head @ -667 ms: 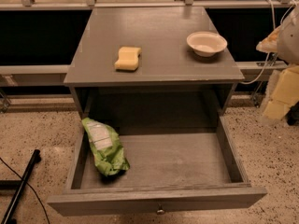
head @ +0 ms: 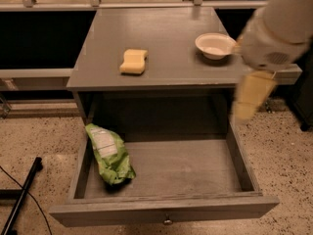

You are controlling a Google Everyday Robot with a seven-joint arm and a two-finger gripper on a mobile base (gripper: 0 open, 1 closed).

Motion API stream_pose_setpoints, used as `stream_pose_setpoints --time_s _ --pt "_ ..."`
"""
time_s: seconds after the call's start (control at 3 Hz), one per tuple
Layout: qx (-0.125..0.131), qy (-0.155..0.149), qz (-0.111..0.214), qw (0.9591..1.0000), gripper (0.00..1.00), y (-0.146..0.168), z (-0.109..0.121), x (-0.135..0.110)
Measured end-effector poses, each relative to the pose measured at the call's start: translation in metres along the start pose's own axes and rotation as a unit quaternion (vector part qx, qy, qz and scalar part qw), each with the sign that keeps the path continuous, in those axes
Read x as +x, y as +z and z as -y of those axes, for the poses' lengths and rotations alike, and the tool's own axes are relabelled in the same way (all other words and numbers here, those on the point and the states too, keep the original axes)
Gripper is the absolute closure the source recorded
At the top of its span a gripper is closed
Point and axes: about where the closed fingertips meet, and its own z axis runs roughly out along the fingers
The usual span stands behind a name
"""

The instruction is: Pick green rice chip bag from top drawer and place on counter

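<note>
Chip bag [head: 110, 155] in drawer [head: 195, 171], pincer [head: 247, 103] above right

My one camera looks steeply down from the front, fairly near the counter [head: 171, 43] and open top drawer [head: 186, 168]; my pincer [head: 247, 102] hangs at the right.

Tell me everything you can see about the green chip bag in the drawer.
The green rice chip bag is a crumpled lime-green pouch, foil by its look, with a white label panel near its upper end. It lies slightly angled on the floor of the open top drawer, close by the left wall. Nothing holds it; the gripper hangs above the drawer's right side, well apart.
</note>
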Motion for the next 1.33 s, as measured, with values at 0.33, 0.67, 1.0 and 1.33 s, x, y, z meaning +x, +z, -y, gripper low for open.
stream_pose_setpoints --time_s 0.33,0.67,1.0,1.33 --pt "0.000 -0.139 -0.008 0.9902 0.00 0.079 0.007 -0.115" --pt "0.008 -0.239 0.025 0.9707 0.00 0.123 0.000 -0.185" --pt "0.012 -0.262 0.037 0.9643 0.00 0.125 -0.001 -0.193" --pt "-0.009 -0.296 0.050 0.9539 0.00 0.153 0.000 -0.207"
